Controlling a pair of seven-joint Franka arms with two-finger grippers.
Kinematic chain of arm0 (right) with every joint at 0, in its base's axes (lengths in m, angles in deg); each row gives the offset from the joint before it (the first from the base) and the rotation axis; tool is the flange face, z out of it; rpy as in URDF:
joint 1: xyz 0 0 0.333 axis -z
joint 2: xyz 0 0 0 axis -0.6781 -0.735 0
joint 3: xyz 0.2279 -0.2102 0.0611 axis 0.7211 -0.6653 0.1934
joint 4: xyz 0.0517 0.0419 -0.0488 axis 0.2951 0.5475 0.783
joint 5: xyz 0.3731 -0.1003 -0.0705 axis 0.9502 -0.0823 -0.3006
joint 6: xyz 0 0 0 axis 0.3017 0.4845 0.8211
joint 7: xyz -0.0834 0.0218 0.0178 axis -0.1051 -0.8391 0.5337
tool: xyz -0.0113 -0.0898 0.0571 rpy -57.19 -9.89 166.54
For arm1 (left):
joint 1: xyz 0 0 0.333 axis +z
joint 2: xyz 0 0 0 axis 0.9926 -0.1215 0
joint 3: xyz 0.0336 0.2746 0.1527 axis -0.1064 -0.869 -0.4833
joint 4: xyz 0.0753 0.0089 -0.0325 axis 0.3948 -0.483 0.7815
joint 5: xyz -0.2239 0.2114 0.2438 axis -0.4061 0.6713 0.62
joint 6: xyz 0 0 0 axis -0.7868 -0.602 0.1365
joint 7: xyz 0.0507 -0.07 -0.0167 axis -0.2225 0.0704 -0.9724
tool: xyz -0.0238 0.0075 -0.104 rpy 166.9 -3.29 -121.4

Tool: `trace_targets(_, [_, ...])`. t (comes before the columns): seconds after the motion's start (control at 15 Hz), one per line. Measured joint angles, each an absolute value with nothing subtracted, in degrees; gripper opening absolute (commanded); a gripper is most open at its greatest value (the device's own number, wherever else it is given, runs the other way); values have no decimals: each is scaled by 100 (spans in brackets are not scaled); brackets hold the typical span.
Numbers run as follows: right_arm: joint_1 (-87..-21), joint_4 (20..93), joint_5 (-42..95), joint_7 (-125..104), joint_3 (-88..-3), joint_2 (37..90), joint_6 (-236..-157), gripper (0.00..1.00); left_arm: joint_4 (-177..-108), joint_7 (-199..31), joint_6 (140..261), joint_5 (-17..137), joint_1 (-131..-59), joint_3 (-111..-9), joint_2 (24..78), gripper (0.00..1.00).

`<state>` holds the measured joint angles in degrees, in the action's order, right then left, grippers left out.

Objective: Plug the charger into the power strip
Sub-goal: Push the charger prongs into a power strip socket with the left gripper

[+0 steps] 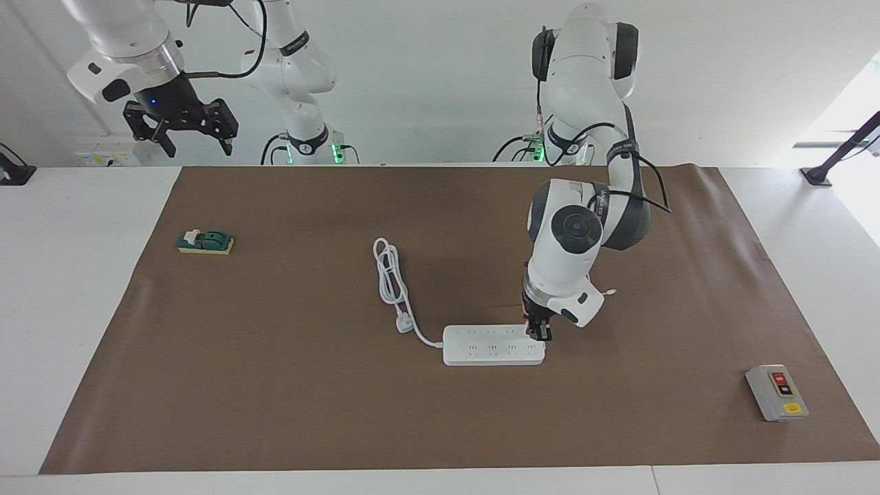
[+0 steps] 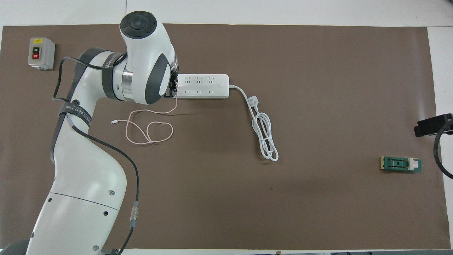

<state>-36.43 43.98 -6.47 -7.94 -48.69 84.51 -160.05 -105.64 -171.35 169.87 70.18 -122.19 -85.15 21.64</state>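
The white power strip [image 1: 491, 347] lies flat mid-table, its thick cord running off toward the right arm's end. My left gripper [image 1: 540, 333] points straight down onto the strip's end nearest the left arm's side, over the row of sockets nearer the robots. It is shut, and the charger's body is hidden between its fingers. The charger's thin pink cable [image 2: 148, 132] drops out of the left gripper [image 2: 172, 90] and loops on the mat nearer the robots, ending in a tiny connector [image 2: 114, 122]. My right gripper [image 1: 185, 134] waits open, high above the right arm's end of the table.
The strip's white plug [image 1: 404, 323] and coiled cord [image 2: 265, 138] lie beside the strip [image 2: 205, 86]. A grey switch box [image 1: 777, 392] stands at the left arm's end. A small green block [image 1: 205, 242] lies at the right arm's end. A brown mat [image 1: 275, 385] covers the table.
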Motion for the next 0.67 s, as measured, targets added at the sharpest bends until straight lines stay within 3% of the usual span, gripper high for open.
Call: trace_targets(0.67, [-3644, 4398, -647, -794, -4852, 8451, -16010, 100, -10572, -17129, 17004, 7030, -12292, -8513, 2166, 0])
